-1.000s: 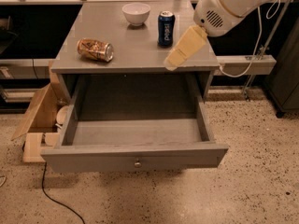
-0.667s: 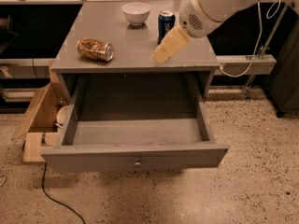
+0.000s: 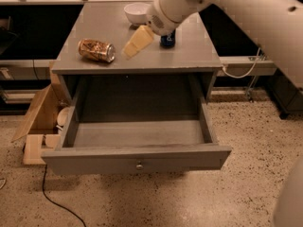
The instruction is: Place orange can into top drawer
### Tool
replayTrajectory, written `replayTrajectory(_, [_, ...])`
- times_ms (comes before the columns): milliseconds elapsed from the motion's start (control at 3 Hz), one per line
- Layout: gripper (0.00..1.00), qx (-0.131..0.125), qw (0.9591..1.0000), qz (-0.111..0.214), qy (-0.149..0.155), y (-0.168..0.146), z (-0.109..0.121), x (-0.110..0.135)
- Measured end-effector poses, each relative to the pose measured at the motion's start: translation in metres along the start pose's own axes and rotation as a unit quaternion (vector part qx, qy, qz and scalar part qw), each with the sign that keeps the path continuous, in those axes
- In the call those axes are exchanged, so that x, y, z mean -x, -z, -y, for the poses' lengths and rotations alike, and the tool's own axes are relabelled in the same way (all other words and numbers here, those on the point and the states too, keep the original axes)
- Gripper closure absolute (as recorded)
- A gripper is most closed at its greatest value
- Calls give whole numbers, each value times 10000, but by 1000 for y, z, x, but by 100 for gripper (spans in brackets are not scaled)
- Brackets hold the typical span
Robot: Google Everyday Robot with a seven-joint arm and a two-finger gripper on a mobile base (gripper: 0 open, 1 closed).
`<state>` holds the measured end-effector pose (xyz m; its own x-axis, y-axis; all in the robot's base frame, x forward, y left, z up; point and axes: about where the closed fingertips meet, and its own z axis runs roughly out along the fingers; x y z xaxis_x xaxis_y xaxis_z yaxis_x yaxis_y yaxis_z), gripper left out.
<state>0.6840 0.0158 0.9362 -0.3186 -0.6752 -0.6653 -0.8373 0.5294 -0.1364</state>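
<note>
The orange can (image 3: 96, 50) lies on its side on the left part of the grey cabinet top (image 3: 189, 56). The top drawer (image 3: 94, 161) is pulled wide open below it, and its inside is bare. Its small round knob (image 3: 139, 165) shows on the front panel. My gripper (image 3: 129, 51), cream-coloured at the end of the white arm, hangs well above the cabinet top. It points down-left, a short way right of the can and apart from it. It holds nothing.
A dark blue can (image 3: 167, 39) stands behind the gripper, partly hidden by the arm. A white bowl (image 3: 136, 12) sits at the back. An open cardboard box (image 3: 40, 112) leans against the cabinet's left side. A black cable (image 3: 57, 197) runs over the speckled floor.
My arm has swung left across the cabinet top, from beside the blue can towards the orange can. The can and the drawer have not moved.
</note>
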Motion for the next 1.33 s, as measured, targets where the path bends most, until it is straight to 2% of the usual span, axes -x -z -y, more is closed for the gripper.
replayTrajectory(333, [0,226,9994,133,210,-39,2,32])
replayTrajectory(667, [0,255,9984,138,488,-65,-2,60])
replayTrajectory(1000, [0,255,9984,138,488,-65,-2,60])
replayTrajectory(1333, [0,301,9982,-12,514,-82,-6,64])
